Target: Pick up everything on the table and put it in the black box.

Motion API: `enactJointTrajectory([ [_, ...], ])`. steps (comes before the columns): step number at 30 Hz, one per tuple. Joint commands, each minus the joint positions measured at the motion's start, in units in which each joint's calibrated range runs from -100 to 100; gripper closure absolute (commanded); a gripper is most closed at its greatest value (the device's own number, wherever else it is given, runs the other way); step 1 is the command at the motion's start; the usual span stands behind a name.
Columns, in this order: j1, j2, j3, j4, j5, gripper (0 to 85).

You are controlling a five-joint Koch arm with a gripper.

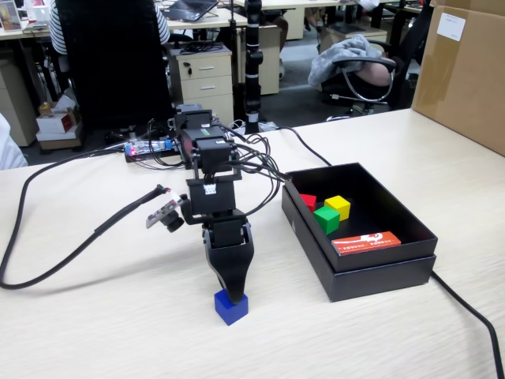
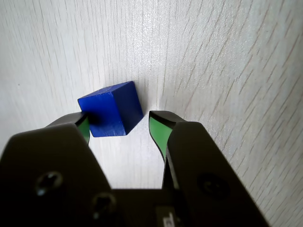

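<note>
cubes: 4 – blue [image 1: 230, 307], red [image 1: 308, 200], green [image 1: 327, 219], yellow [image 1: 338, 207] | black box [image 1: 371, 272]: 1 | card [image 1: 366, 242]: 1

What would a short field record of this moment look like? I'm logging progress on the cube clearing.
gripper: open, jaws either side of the blue cube
blue cube: on the table, left pad touching it, right pad apart
black box: holds red cube, green cube, yellow cube, orange-red card
table: light wood grain
cubes left outside: one
</note>
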Motion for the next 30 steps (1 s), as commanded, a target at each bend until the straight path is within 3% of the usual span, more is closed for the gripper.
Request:
enactJointTrajectory([
  [1,-0.24,-1.97,2.78,-1.84,0.05,55.3],
  [4,-0.39,-4.95,2.69,-1.75,0.54,42.0],
  [6,-0.44,-7.25,2.78,-1.66,0.98,39.2],
  [16,-0.54,-4.95,3.51,0.58,0.59,39.2],
  [21,-0.44,-1.74,2.87,-0.02,0.15,45.2],
  [23,-0.44,-1.62,2.78,-0.71,-0.29,54.3],
  [26,-0.39,-2.08,2.24,-2.18,-0.54,61.0],
  [30,-0.49,-3.57,1.97,-4.69,-0.34,62.0],
])
